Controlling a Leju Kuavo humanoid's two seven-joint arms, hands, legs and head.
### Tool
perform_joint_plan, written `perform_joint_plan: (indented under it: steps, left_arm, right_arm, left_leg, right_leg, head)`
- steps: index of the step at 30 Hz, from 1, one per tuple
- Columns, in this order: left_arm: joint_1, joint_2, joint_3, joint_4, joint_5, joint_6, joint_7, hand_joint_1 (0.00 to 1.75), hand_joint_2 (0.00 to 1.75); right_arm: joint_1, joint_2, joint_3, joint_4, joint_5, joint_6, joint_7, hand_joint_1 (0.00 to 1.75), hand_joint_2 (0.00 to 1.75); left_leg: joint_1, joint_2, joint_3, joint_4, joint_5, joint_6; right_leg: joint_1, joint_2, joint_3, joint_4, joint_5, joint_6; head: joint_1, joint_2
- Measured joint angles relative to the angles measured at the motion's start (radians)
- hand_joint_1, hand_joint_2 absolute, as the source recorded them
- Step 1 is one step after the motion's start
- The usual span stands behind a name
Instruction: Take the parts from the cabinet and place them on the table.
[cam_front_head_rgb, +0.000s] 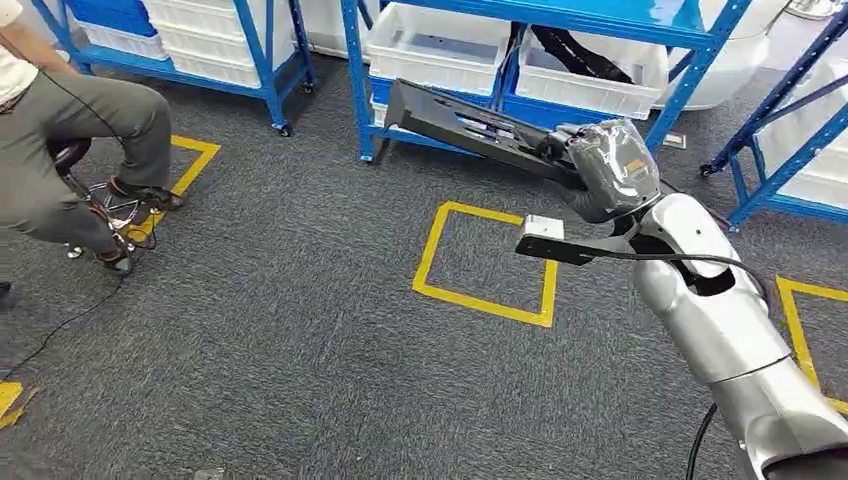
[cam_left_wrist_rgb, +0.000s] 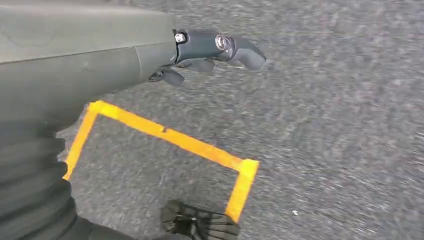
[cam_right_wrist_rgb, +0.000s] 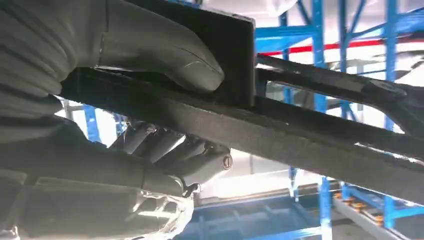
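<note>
A long black plastic part (cam_front_head_rgb: 465, 125) hangs in the air in front of the blue shelving, held at one end by my right hand (cam_front_head_rgb: 600, 165). In the right wrist view the thumb (cam_right_wrist_rgb: 165, 55) presses on one face of the black part (cam_right_wrist_rgb: 300, 135) and the darker fingers (cam_right_wrist_rgb: 185, 155) wrap the other side. My left hand (cam_left_wrist_rgb: 210, 50) hangs over the grey carpet with its fingers loosely curled and nothing in them.
Blue shelving (cam_front_head_rgb: 700, 60) with white bins (cam_front_head_rgb: 440, 45) stands ahead, and another blue rack (cam_front_head_rgb: 790, 150) is at the right. Yellow tape squares (cam_front_head_rgb: 485, 260) mark the grey carpet. A person (cam_front_head_rgb: 70, 140) sits on a wheeled stool at the left.
</note>
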Motion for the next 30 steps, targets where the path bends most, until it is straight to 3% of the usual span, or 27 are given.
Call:
perform_joint_plan:
  steps: [1, 2, 3, 5, 6, 7, 8, 9, 11, 12, 13, 15, 16, 17, 18, 21, 22, 23, 24, 25, 27, 28, 29, 30]
  left_arm:
    - [0.0, 0.0, 0.0, 0.0, -0.003, 0.0, 0.0, 0.0, 1.75]
    - [-0.001, 0.0, 0.0, 0.0, -0.003, 0.001, 0.0, 0.0, 1.75]
    - [-0.001, 0.0, 0.0, 0.0, -0.003, 0.002, 0.0, 0.0, 1.75]
    - [0.004, 0.0, 0.0, 0.0, -0.005, 0.004, 0.001, 0.0, 1.75]
    - [0.006, 0.0, 0.0, 0.0, -0.005, 0.005, 0.003, 0.0, 1.75]
    - [0.006, 0.003, 0.0, 0.0, -0.006, 0.005, 0.003, 0.0, 1.75]
    - [0.006, 0.002, 0.0, 0.0, -0.006, 0.005, 0.004, 0.0, 1.75]
    - [0.006, 0.002, 0.0, 0.0, -0.006, 0.005, 0.006, 0.0, 1.75]
    - [0.006, 0.002, 0.0, 0.0, -0.008, 0.005, 0.007, 0.0, 1.75]
    - [0.007, 0.002, 0.0, 0.0, -0.01, 0.005, 0.007, 0.0, 1.75]
    - [0.007, 0.002, 0.0, 0.0, -0.01, 0.005, 0.006, 0.0, 1.75]
    - [0.007, 0.005, 0.0, 0.0, -0.009, 0.006, 0.006, 0.0, 1.75]
    - [0.007, 0.008, 0.0, 0.0, -0.008, 0.006, 0.006, 0.0, 1.75]
    - [0.007, 0.011, 0.0, 0.0, -0.006, 0.007, 0.006, 0.0, 1.75]
    - [0.005, 0.013, 0.0, 0.0, -0.006, 0.008, 0.006, 0.0, 1.75]
    - [0.011, 0.015, 0.0, 0.0, -0.006, 0.011, 0.005, 0.0, 1.75]
    - [0.013, 0.015, 0.0, 0.0, -0.006, 0.011, 0.005, 0.0, 1.75]
    - [0.015, 0.013, 0.0, 0.0, -0.006, 0.012, 0.004, 0.0, 1.75]
    - [0.014, 0.014, 0.0, 0.0, -0.006, 0.013, 0.004, 0.0, 1.75]
    - [0.013, 0.014, 0.0, 0.0, -0.006, 0.013, 0.004, 0.0, 1.75]
    - [0.014, 0.014, 0.0, 0.0, -0.006, 0.013, 0.004, 0.0, 1.75]
    - [0.017, 0.014, 0.0, 0.0, -0.006, 0.012, 0.005, 0.0, 1.75]
    - [0.02, 0.013, 0.0, 0.0, -0.006, 0.011, 0.005, 0.0, 1.75]
    - [0.022, 0.012, 0.0, 0.0, -0.006, 0.01, 0.007, 0.0, 1.75]
  right_arm:
    - [0.0, -0.001, 0.0, 0.0, 0.004, 0.0, 0.0, 1.75, 1.75]
    - [0.0, -0.002, 0.0, 0.0, 0.007, 0.0, 0.0, 1.75, 1.75]
    - [0.002, -0.004, 0.0, 0.0, 0.01, -0.001, 0.0, 1.75, 1.75]
    - [0.008, -0.004, 0.0, 0.0, 0.012, -0.001, 0.001, 1.75, 1.75]
    - [0.008, -0.002, 0.001, 0.0, 0.012, -0.001, 0.002, 1.75, 1.75]
    - [0.007, 0.001, 0.002, 0.0, 0.013, -0.001, 0.002, 1.75, 1.75]
    - [0.01, 0.003, 0.003, 0.0, 0.016, -0.001, 0.002, 1.75, 1.75]
    - [0.012, 0.004, 0.003, 0.0, 0.019, -0.001, 0.002, 1.75, 1.75]
    - [0.018, 0.018, 0.008, 0.002, 0.039, -0.007, 0.001, 1.75, 1.75]
    - [0.022, 0.029, 0.014, 0.005, 0.054, -0.011, 0.001, 1.75, 1.75]
    - [0.025, 0.044, 0.022, 0.011, 0.066, -0.014, 0.001, 1.75, 1.75]
    - [0.024, 0.07, 0.035, 0.022, 0.078, -0.015, 0.0, 1.75, 1.75]
    - [0.022, 0.085, 0.042, 0.026, 0.079, -0.016, 0.0, 1.75, 1.75]
    - [0.021, 0.098, 0.047, 0.029, 0.083, -0.019, 0.0, 1.75, 1.75]
    - [0.02, 0.108, 0.05, 0.033, 0.087, -0.026, 0.0, 1.75, 1.75]
    - [0.019, 0.137, 0.064, 0.042, 0.093, -0.026, 0.001, 1.75, 1.75]
    - [0.018, 0.143, 0.067, 0.043, 0.092, -0.027, 0.001, 1.75, 1.75]
    - [0.017, 0.143, 0.069, 0.046, 0.092, -0.027, 0.002, 1.75, 1.75]
    - [0.016, 0.145, 0.071, 0.048, 0.092, -0.029, 0.002, 1.75, 1.75]
    - [0.017, 0.144, 0.071, 0.052, 0.092, -0.029, 0.002, 1.75, 1.75]
    - [0.022, 0.143, 0.075, 0.06, 0.093, -0.029, 0.002, 1.75, 1.75]
    - [0.025, 0.143, 0.078, 0.064, 0.093, -0.029, 0.002, 1.75, 1.75]
    - [0.026, 0.143, 0.078, 0.067, 0.093, -0.029, 0.002, 1.75, 1.75]
    - [0.027, 0.143, 0.078, 0.067, 0.092, -0.03, 0.002, 1.75, 1.75]
  left_leg:
    - [0.0, -0.011, -0.002, 0.001, 0.004, -0.006]
    - [-0.006, -0.022, -0.007, 0.003, 0.009, -0.013]
    - [-0.007, -0.029, -0.012, 0.003, 0.014, -0.018]
    - [-0.003, -0.047, -0.017, -0.009, 0.027, -0.036]
    - [-0.004, -0.058, -0.023, -0.01, 0.036, -0.042]
    - [0.0, -0.029, -0.03, 0.0, 0.026, -0.043]
    - [-0.007, 0.019, -0.044, 0.031, -0.006, -0.046]
    - [-0.003, 0.044, -0.072, 0.102, -0.053, -0.051]
    - [0.0, 0.058, -0.142, 0.273, -0.131, -0.058]
    - [0.0, 0.059, -0.159, 0.321, -0.144, -0.061]
    - [0.001, 0.06, -0.149, 0.315, -0.134, -0.062]
    - [0.0, 0.069, -0.071, 0.185, -0.073, -0.057]
    - [-0.002, 0.094, -0.016, 0.089, -0.039, -0.05]
    - [-0.011, 0.147, 0.022, 0.023, -0.034, -0.039]
    - [-0.017, 0.143, 0.023, 0.013, -0.035, -0.032]
    - [-0.023, 0.107, 0.013, 0.009, -0.031, -0.02]
    - [-0.009, 0.095, 0.021, -0.007, -0.02, -0.007]
    - [-0.01, 0.085, 0.022, -0.012, -0.017, -0.004]
    - [-0.006, 0.074, 0.02, -0.011, -0.014, 0.003]
    - [-0.005, 0.062, 0.019, -0.011, -0.013, 0.004]
    - [-0.005, 0.033, 0.017, -0.011, -0.012, 0.004]
    - [-0.004, 0.018, 0.017, -0.011, -0.01, 0.001]
    - [-0.002, 0.004, 0.017, -0.01, -0.009, -0.001]
    - [0.0, -0.009, 0.017, -0.009, -0.007, -0.004]
  right_leg:
    - [-0.007, 0.028, 0.049, -0.09, 0.028, 0.006]
    - [-0.011, 0.067, 0.067, -0.144, 0.03, 0.006]
    - [-0.006, 0.05, 0.063, -0.145, 0.04, -0.005]
    - [0.006, 0.035, 0.068, -0.139, 0.045, -0.016]
    - [0.001, 0.023, 0.065, -0.142, 0.053, -0.025]
    - [-0.02, 0.013, 0.064, -0.145, 0.061, -0.034]
    - [-0.014, 0.004, 0.062, -0.146, 0.065, -0.043]
    - [-0.011, -0.007, 0.059, -0.145, 0.067, -0.049]
    - [-0.003, -0.031, 0.053, -0.144, 0.068, -0.051]
    - [-0.001, -0.042, 0.051, -0.144, 0.068, -0.051]
    - [0.0, -0.054, 0.052, -0.144, 0.068, -0.051]
    - [0.001, -0.074, 0.053, -0.144, 0.067, -0.051]
    - [0.004, -0.083, 0.055, -0.144, 0.066, -0.052]
    - [0.01, -0.093, 0.054, -0.144, 0.064, -0.051]
    - [0.023, -0.101, 0.049, -0.141, 0.06, -0.046]
    - [0.024, -0.138, 0.052, -0.148, 0.059, -0.04]
    - [0.032, -0.134, 0.051, -0.142, 0.048, -0.033]
    - [0.021, -0.075, 0.04, -0.114, 0.033, -0.031]
    - [0.018, -0.034, 0.012, -0.053, 0.001, -0.038]
    - [0.014, -0.018, -0.026, 0.028, -0.034, -0.043]
    - [0.008, -0.01, -0.097, 0.172, -0.079, -0.038]
    - [0.004, -0.01, -0.106, 0.184, -0.074, -0.029]
    - [0.0, -0.01, -0.089, 0.144, -0.051, -0.017]
    - [-0.005, -0.007, -0.055, 0.07, -0.016, -0.003]
  head:
    - [0.001, 0.0]
    - [0.001, 0.0]
    - [-0.002, 0.0]
    - [-0.001, 0.0]
    - [-0.002, 0.0]
    - [-0.003, 0.0]
    - [-0.006, 0.0]
    - [-0.01, 0.0]
    - [-0.01, 0.0]
    - [-0.011, 0.0]
    - [-0.01, 0.0]
    - [-0.011, 0.0]
    - [-0.011, 0.0]
    - [-0.012, 0.0]
    - [-0.01, 0.0]
    - [-0.006, 0.0]
    - [-0.005, 0.0]
    - [-0.005, 0.0]
    - [-0.005, 0.0]
    - [-0.001, 0.0]
    - [0.0, 0.0]
    - [-0.001, 0.0]
    - [-0.001, 0.0]
    - [0.0, 0.0]
